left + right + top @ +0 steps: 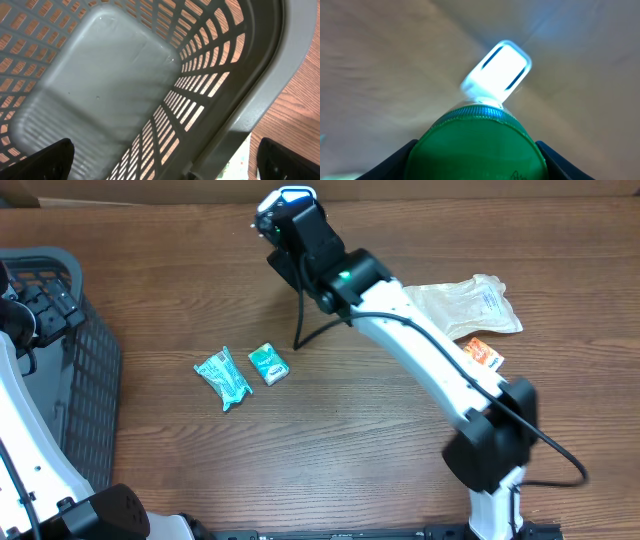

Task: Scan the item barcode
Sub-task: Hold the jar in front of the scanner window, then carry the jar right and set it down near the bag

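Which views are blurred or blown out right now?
Right wrist: the white device beyond the held green item is blown out, its edges smeared, the background a soft blur. Left wrist: the basket looks sharp. Overhead: sharp but for the blurred right arm, evenly lit, table grain crisp.

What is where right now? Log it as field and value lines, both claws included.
left claw: open, empty, over the grey basket
right claw: shut on a green-lidded jar, its lid facing the wrist camera
basket contents: none seen in the left wrist view
on the table: teal packet, small green box, pale pouch, orange packet
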You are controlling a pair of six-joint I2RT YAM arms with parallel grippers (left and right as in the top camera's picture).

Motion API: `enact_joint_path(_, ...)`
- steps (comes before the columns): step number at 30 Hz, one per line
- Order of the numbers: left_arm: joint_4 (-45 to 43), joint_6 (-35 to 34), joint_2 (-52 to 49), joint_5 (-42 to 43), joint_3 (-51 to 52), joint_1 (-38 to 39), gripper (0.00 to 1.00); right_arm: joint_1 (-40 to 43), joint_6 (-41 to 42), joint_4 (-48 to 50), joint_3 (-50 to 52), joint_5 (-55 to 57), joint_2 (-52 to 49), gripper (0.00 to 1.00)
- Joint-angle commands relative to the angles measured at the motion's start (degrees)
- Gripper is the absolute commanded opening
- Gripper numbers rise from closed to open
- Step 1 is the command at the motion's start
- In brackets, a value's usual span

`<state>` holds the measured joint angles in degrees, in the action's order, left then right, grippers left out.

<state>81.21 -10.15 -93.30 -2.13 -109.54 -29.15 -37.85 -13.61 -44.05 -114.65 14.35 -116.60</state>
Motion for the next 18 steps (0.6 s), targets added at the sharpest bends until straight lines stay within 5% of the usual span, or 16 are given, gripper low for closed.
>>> enact_joint_path(1, 0.0, -0.4, -0.2, 0.1, -0.4, -0.1, 0.99, 1.2, 17.1, -8.4, -0.8, -12.7, 1.7, 0.15)
enact_joint_path(9, 0.0, -0.4, -0.2, 0.1, -0.4, -0.1, 1.00, 4.1, 18.3, -32.4, -0.8, -18.3, 1.5, 0.16)
enact_joint_path(18, 0.0, -0.4, -0.2, 0.1, -0.4, -0.1, 1.00, 10.3, 18.9, -38.7, 2.0, -18.3, 1.4, 0.13)
